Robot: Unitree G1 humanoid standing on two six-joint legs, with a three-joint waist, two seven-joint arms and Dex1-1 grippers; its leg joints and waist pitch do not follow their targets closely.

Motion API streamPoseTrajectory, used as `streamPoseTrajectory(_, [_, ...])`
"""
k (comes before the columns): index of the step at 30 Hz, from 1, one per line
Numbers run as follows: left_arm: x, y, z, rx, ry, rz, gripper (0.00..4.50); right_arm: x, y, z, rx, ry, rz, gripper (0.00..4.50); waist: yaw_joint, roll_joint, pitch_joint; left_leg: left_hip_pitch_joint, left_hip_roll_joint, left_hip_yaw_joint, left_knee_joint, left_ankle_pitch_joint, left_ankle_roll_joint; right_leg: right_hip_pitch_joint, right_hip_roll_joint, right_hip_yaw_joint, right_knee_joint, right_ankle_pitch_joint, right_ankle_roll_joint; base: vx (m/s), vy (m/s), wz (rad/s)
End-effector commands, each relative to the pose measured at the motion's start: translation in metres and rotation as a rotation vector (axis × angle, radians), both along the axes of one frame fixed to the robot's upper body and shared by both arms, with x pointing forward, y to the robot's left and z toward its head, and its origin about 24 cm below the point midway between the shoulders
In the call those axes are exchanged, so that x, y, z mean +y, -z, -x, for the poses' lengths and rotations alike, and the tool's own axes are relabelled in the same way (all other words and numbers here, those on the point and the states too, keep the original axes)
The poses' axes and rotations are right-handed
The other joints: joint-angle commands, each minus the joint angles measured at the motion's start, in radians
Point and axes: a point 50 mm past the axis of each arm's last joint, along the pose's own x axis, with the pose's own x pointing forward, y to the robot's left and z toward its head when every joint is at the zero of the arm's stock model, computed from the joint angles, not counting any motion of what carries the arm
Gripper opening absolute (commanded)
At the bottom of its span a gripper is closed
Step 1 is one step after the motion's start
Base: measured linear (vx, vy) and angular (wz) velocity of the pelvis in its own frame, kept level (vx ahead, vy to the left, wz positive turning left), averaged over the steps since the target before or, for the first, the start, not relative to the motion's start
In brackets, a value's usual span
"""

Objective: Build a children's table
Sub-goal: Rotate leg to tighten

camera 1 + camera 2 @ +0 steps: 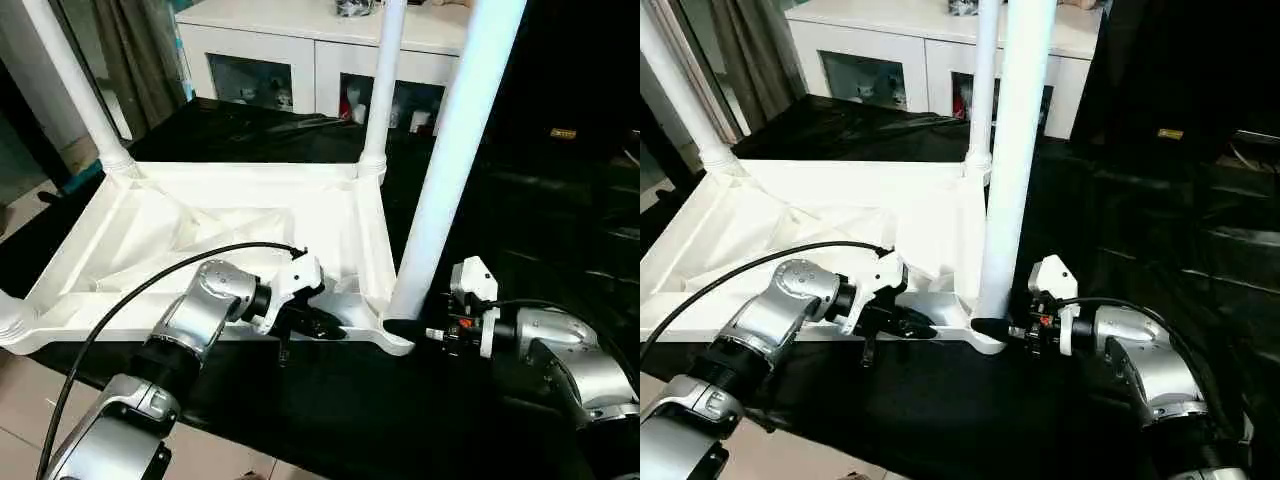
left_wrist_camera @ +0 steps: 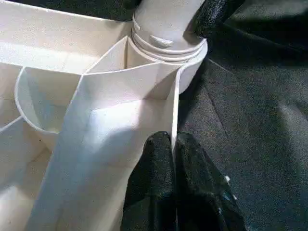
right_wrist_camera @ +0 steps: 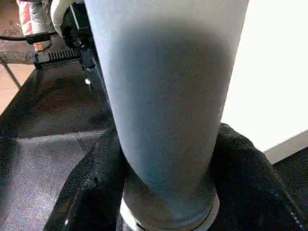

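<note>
No lettering, label, brand or number can be read on anything here.

The white tabletop point(image 1: 250, 215) is laid upside down, its ribbed underside turned up. Round white legs are seated upright in its corner sockets: one at the near right corner point(image 1: 455, 150), two at the far corners point(image 1: 383, 90) point(image 1: 75, 85).

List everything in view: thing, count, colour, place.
top: one, white, upside down on the cloth
legs: three in plain view, white, upright in the top's corner sockets
cloth: one, black, under the top
cabinet: one, white with glass doors, behind the cloth
cables: two, black, one along each arm
left tool: black, shut on the top's near rim
right tool: black, at the nearest leg's base
</note>
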Motion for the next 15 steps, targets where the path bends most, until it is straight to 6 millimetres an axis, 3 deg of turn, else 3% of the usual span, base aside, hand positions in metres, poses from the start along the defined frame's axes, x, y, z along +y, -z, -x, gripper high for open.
streamPoseTrajectory(1, [-0.010, 0.005, -0.006, -0.006, -0.097, 0.028, 0.00, 0.001, 0.012, -0.010, 0.035, 0.159, 0.018, 2.16, -0.002, -0.025, -0.044, -0.001, 0.069, -0.034, -0.062, -0.164, 0.074, 0.037, -0.101, 0.055, -0.083, -0.284, -0.197, 0.000, 0.000, 0.00])
streamPoseTrajectory(2, [-0.015, 0.004, -0.016, -0.048, -0.195, 0.016, 0.00, 0.002, 0.018, -0.017, 0.045, 0.271, 0.030, 2.12, -0.005, -0.025, -0.043, 0.002, 0.067, -0.036, -0.065, -0.173, 0.062, 0.037, -0.102, 0.054, -0.088, -0.318, -0.188, 0.000, 0.000, 0.00])
streamPoseTrajectory(3, [-0.022, 0.003, -0.024, -0.078, -0.282, 0.009, 0.00, 0.004, 0.024, -0.022, 0.054, 0.378, 0.035, 2.10, -0.013, -0.021, -0.038, 0.007, 0.065, -0.035, -0.066, -0.197, 0.042, 0.029, -0.096, 0.052, -0.096, -0.368, -0.176, 0.000, 0.000, 0.00])
streamPoseTrajectory(4, [-0.029, 0.000, -0.032, -0.102, -0.366, 0.005, 0.00, 0.007, 0.029, -0.026, 0.065, 0.473, 0.032, 2.08, -0.016, -0.024, -0.040, 0.012, 0.067, -0.039, -0.068, -0.217, 0.021, 0.031, -0.100, 0.053, -0.098, -0.399, -0.170, 0.000, 0.000, 0.00])
streamPoseTrajectory(6, [-0.032, -0.001, -0.035, -0.110, -0.395, 0.005, 0.00, 0.009, 0.030, -0.028, 0.068, 0.504, 0.030, 2.03, -0.017, -0.021, -0.042, 0.010, 0.069, -0.042, -0.069, -0.225, 0.011, 0.035, -0.103, 0.053, -0.099, -0.394, -0.168, 0.000, 0.000, 0.00])
streamPoseTrajectory(7, [-0.036, -0.003, -0.039, -0.122, -0.442, 0.006, 0.00, 0.011, 0.032, -0.030, 0.072, 0.555, 0.026, 2.02, -0.015, -0.025, -0.046, 0.010, 0.068, -0.039, -0.066, -0.204, 0.025, 0.036, -0.102, 0.057, -0.091, -0.320, -0.178, 0.000, 0.000, 0.00])
streamPoseTrajectory(10, [-0.046, -0.007, -0.045, -0.153, -0.526, 0.010, 0.00, 0.019, 0.035, -0.034, 0.069, 0.661, 0.023, 2.01, -0.017, -0.021, -0.047, 0.004, 0.064, -0.037, -0.063, -0.177, 0.046, 0.038, -0.103, 0.058, -0.088, -0.257, -0.198, 0.000, 0.000, 0.00])
streamPoseTrajectory(11, [-0.047, -0.008, -0.046, -0.156, -0.532, 0.011, 0.00, 0.020, 0.035, -0.035, 0.069, 0.671, 0.023, 2.01, -0.017, -0.023, -0.046, 0.003, 0.063, -0.036, -0.063, -0.173, 0.049, 0.039, -0.103, 0.058, -0.089, -0.257, -0.197, 0.000, 0.000, 0.00])
streamPoseTrajectory(14, [-0.060, -0.010, -0.047, -0.174, -0.550, 0.022, 0.00, 0.039, 0.033, -0.039, 0.036, 0.685, 0.008, 2.01, -0.014, -0.013, -0.047, 0.003, 0.064, -0.038, -0.063, -0.171, 0.054, 0.040, -0.103, 0.057, -0.089, -0.256, -0.195, 0.000, 0.000, 0.00])
streamPoseTrajectory(15, [-0.063, -0.010, -0.048, -0.177, -0.551, 0.021, 0.00, 0.043, 0.032, -0.040, 0.017, 0.680, 0.011, 2.01, -0.015, -0.016, -0.047, 0.002, 0.063, -0.037, -0.063, -0.173, 0.053, 0.039, -0.102, 0.056, -0.090, -0.254, -0.192, 0.000, 0.000, 0.00])
